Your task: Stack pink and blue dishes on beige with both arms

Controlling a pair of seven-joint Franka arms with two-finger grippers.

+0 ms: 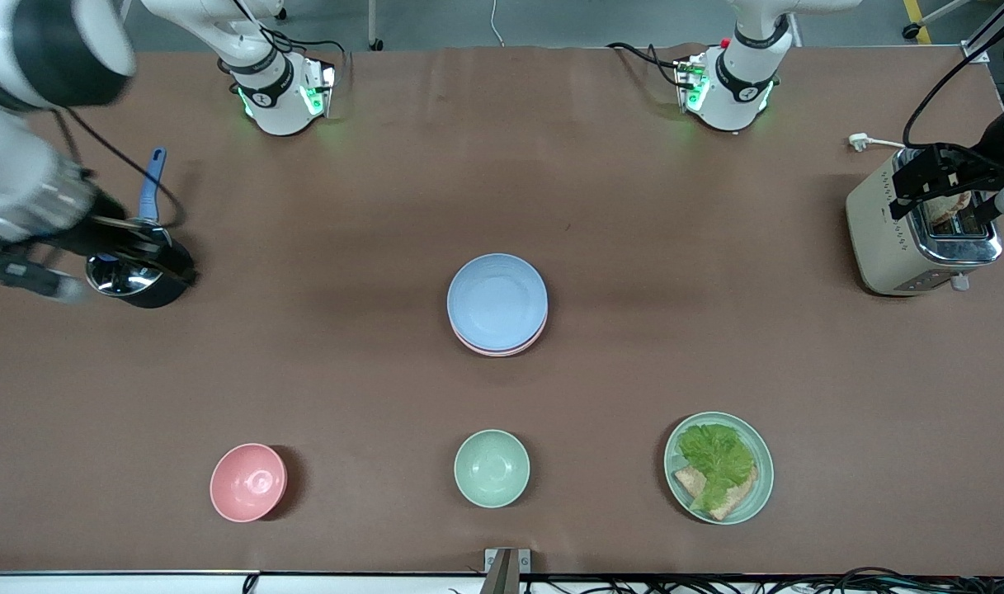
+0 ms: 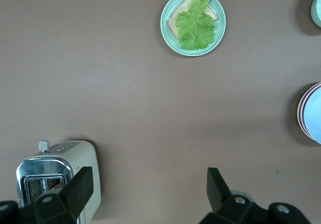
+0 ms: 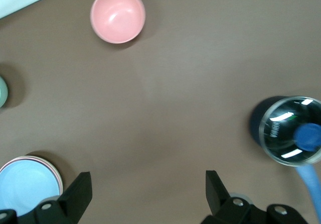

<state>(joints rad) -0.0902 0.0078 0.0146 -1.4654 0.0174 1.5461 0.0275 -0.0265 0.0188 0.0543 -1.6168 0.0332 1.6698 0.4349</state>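
Right pincer point(image 3: 145, 196): raised over the saucepan's end of the surface, near the right arm's end; fingers spread wide, nothing between them.
Saucepan point(image 1: 139, 276): dark-walled pot with a steel-rimmed glass lid and a blue handle; the right wrist view shows reflections on the lid, while the front view has the pot partly covered by the arm.
Pink bowl point(image 1: 248, 482): small, deep, round, matte; near the front camera, toward the right arm's end.
Surface point(image 1: 345, 247): brown, matte, even.
Blue plate point(image 1: 497, 301): shallow, round, matte, light blue; at the middle of the surface, lying on top of the stack.
Pink plate point(image 1: 497, 351): pale pink, same size, directly beneath the blue plate; only a thin crescent of rim shows.
Beige plate: cannot be told in the front view; the left wrist view shows a pale outer rim point(image 2: 299, 110) under the pink one.
Mint-green bowl point(image 1: 492, 468): small, round, matte; nearer the front camera than the stack.
Mint-green plate point(image 1: 758, 487): shallow, round; carries a crinkled lettuce leaf point(image 1: 716, 458) over toast.
Toaster point(image 1: 906, 239): cream body, polished steel top; at the left arm's end.
Left pincer point(image 2: 145, 194): raised beside the toaster, fingers spread wide, holding nothing.
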